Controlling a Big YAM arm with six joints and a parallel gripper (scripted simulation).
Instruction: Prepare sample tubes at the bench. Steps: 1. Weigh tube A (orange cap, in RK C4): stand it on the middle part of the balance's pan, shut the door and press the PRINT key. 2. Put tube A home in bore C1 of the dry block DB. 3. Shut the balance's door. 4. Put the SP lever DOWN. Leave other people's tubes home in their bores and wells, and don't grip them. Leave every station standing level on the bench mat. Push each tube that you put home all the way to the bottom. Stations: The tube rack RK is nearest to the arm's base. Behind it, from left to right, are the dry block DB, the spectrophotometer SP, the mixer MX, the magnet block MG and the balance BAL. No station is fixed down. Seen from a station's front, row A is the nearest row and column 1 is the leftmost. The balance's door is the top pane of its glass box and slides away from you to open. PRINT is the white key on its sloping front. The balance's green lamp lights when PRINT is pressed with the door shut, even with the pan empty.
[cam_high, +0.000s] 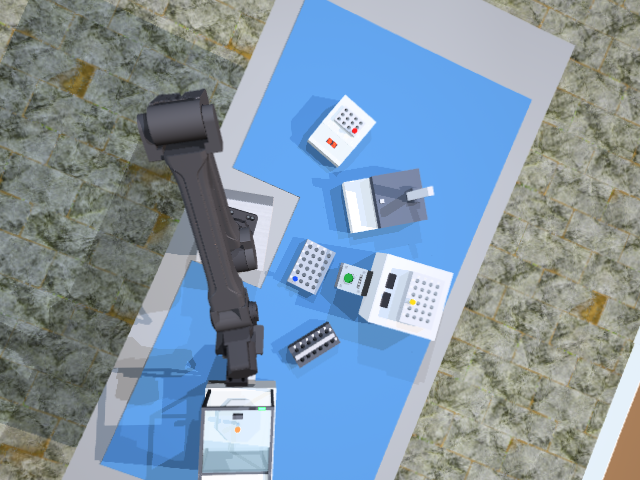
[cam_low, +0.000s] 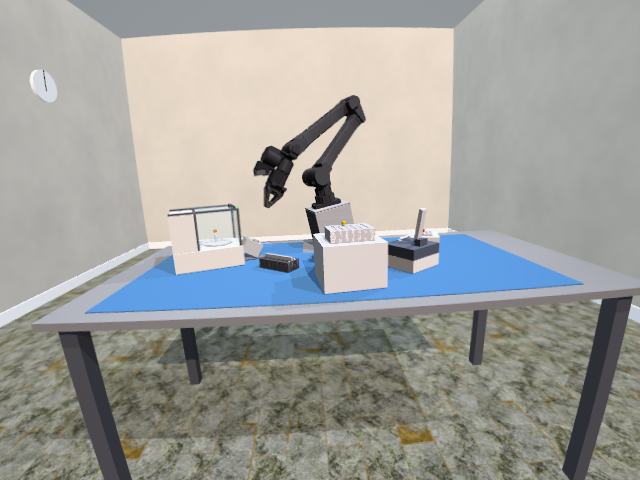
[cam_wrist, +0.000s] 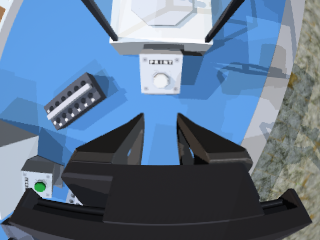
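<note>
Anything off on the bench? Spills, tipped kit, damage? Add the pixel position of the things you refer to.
Nothing stands out. The orange-capped tube (cam_high: 237, 429) (cam_low: 215, 231) stands upright on the pan inside the balance (cam_low: 209, 260), whose green lamp (cam_high: 262, 408) is lit. The stations sit at different angles, but none looks tipped, and I see no spill or breakage.

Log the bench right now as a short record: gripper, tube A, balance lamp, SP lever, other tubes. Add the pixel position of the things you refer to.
Gripper: gripper (cam_low: 273, 200) (cam_wrist: 160, 118) open, nothing between the fingers, above the mat
Tube A: tube A (cam_high: 237, 429) (cam_low: 215, 231) upright on the balance's pan
Balance lamp: green lamp (cam_high: 262, 408) (cam_low: 236, 207) lit
SP lever: SP lever (cam_high: 421, 193) (cam_low: 420, 224) up
Other tubes: blue cap (cam_high: 295, 278) in the rack, yellow cap (cam_high: 412, 302) (cam_low: 343, 223) in the mixer, red cap (cam_high: 354, 130) (cam_low: 423, 230) in the dry block
</note>
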